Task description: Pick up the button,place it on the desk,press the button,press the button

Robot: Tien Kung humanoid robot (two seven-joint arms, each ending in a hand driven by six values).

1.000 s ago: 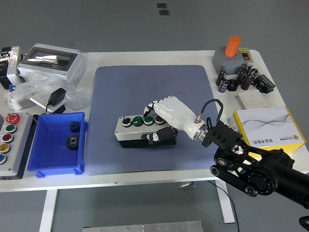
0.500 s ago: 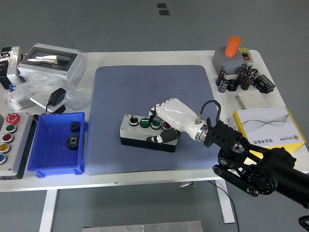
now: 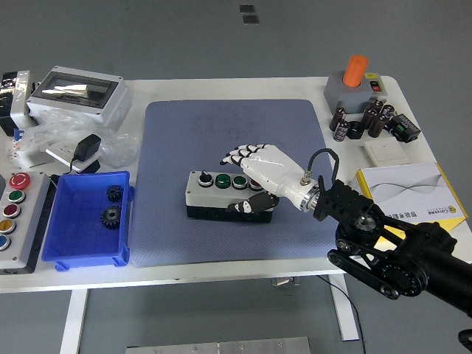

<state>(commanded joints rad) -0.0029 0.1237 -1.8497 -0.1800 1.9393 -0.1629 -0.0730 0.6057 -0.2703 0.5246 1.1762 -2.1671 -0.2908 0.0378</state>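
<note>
The button box (image 3: pixel 214 195) is a grey and black box with a black knob (image 3: pixel 203 178) and two green buttons (image 3: pixel 229 180) on top. It lies flat on the blue mat (image 3: pixel 221 125) near the mat's middle front. My right hand (image 3: pixel 247 166) hovers over the box's right end, hiding that end's button. The fingers (image 3: pixel 234 155) are spread and raised above the buttons. The thumb (image 3: pixel 247 205) rests by the box's front side. The hand holds nothing. My left arm is out of view.
A blue bin (image 3: pixel 74 247) with two gears stands at the left. A panel of coloured buttons (image 3: pixel 15 214) lies at the far left. A grey enclosure (image 3: pixel 77 92) and plastic bags sit at the back left. A grey device with an orange top (image 3: pixel 355 81), capacitors (image 3: pixel 361 122) and a white box (image 3: pixel 405 193) are at the right.
The box has shifted a little to the right and settled flat on the mat. My right fingers have lifted off its top and spread.
</note>
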